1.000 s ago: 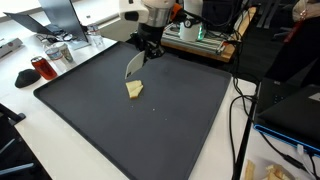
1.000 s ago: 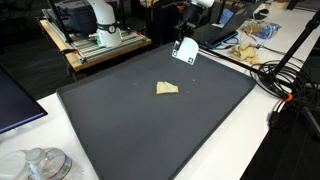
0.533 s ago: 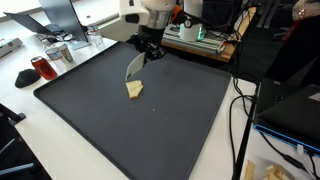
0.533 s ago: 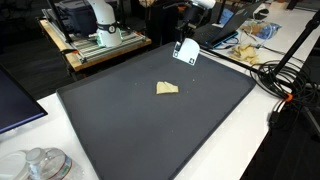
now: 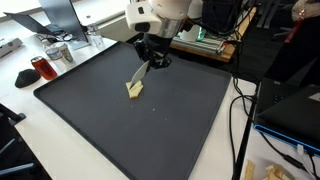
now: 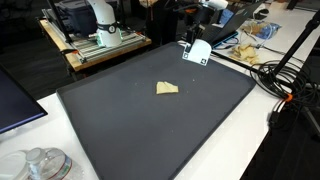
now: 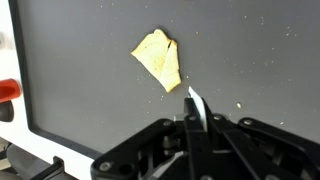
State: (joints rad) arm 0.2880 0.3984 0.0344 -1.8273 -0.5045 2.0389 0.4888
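1. Closest in, wrist view: the gripper [image 7: 192, 135] is clamped tight on a thin white flat tool [image 7: 195, 106]. The jaws are pinched right onto it, and the pale tip sticks out past the fingers.
2. Just beyond that tip there's the yellow piece [image 7: 160, 58], a small flattish scrap lying on the dark mat [image 7: 80, 60]. From this angle the tip looks just beside the scrap's lower corner.
3. In an exterior view the gripper [image 5: 153, 58] hangs over the far half of the mat [image 5: 150, 130], with the tool [image 5: 140, 74] slanting down toward the yellow piece [image 5: 134, 90]. The tip looks like it's almost on the piece here.
4. In an exterior view from another angle, though, the tool [image 6: 197, 53] shows as a white square under the gripper [image 6: 199, 38]. There's bare mat [image 6: 150, 130] between it and the yellow piece [image 6: 167, 88], so no contact. How high it sits above the mat I honestly can't tell.
5. Further out, off the mat on the white table [image 5: 40, 120]: a red drink can [image 5: 39, 68] and a glass jar [image 5: 60, 52].
6. At the mat's other side there's a tangle of black cables [image 5: 243, 105].
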